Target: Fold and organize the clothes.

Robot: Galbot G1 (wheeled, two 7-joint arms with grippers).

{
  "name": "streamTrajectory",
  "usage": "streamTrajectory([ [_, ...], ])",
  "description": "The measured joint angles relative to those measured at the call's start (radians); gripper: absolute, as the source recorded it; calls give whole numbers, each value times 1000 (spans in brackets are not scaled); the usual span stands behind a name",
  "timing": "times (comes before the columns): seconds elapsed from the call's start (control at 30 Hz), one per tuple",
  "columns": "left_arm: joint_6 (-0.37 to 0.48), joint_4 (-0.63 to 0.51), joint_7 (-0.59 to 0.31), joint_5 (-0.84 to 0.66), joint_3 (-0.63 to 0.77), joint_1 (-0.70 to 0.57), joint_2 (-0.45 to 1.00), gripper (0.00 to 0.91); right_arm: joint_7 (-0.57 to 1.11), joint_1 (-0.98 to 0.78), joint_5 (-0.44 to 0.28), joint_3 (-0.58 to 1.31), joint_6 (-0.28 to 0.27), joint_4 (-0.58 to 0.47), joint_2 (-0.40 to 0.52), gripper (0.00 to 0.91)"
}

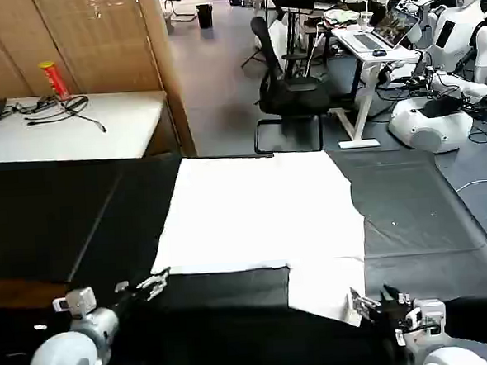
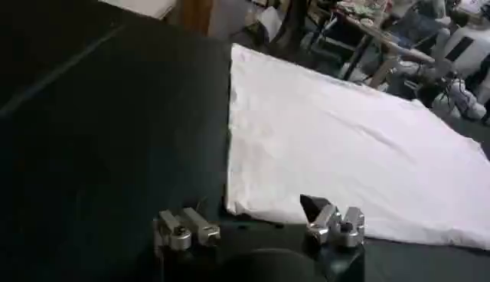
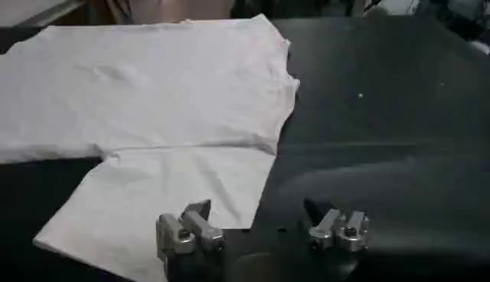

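Both grippers are low over the near side of the black table covering (image 1: 80,217), and both have their fingers spread apart the right one's with the shirt's edge between them. The left gripper (image 1: 147,286) is just at the near left corner of the white T-shirt (image 1: 266,218); in the left wrist view its two metal fingers (image 2: 187,227) stand wide, one over the dark cloth and the other close to the near hem of the shirt (image 2: 344,153), and I cannot tell if it touches the fabric. The right gripper (image 1: 381,302) is at the near right side, beside the part of the shirt that reaches closest to the robot. In the right wrist view one of its fingers (image 3: 187,230) is over the edge of this white flap and the other is over the black covering (image 3: 383,115), so the edge of the shirt (image 3: 153,107) lies between the open jaws. The T-shirt lies flat in the middle of the table, spread out, with a plain white surface up; no print can be seen on it. Its far edge is near the far border of the table. Beyond the table, on the left, stands a white desk (image 1: 66,127) with black cables (image 1: 61,107) and a red can (image 1: 54,79). A black office chair (image 1: 292,93) stands behind the middle of the table, and a white robot (image 1: 454,37) is further to the right.
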Motion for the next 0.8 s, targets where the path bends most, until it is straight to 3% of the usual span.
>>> streamTrajectory([
  [0.23, 13, 13, 26, 59, 5, -8, -15, 848, 13, 0, -31, -23, 0, -11, 16, 878],
  [0.27, 13, 16, 24, 64, 8, -9, -17, 439, 14, 0, -34, -25, 0, -12, 18, 741],
  [0.3, 13, 20, 23, 67, 11, -10, -18, 322, 15, -2, -38, -28, 1, -13, 21, 731],
  [0.33, 12, 23, 23, 69, 13, -10, -19, 137, 15, -3, -41, -30, 1, -14, 23, 663],
  [0.43, 5, 31, 23, 74, 15, -9, -22, 68, 16, -8, -45, -35, 2, -16, 29, 341],
  [0.47, 3, 34, 23, 76, 16, -9, -23, 0, 17, -10, -46, -35, 3, -16, 32, 215],
  [0.53, -1, 41, 23, 78, 16, -10, -23, 0, 17, -12, -45, -36, 3, -16, 35, 107],
  [0.8, -2, 46, 29, 89, 33, -13, -26, 0, 40, -34, -32, -24, 0, 12, 43, 29],
])
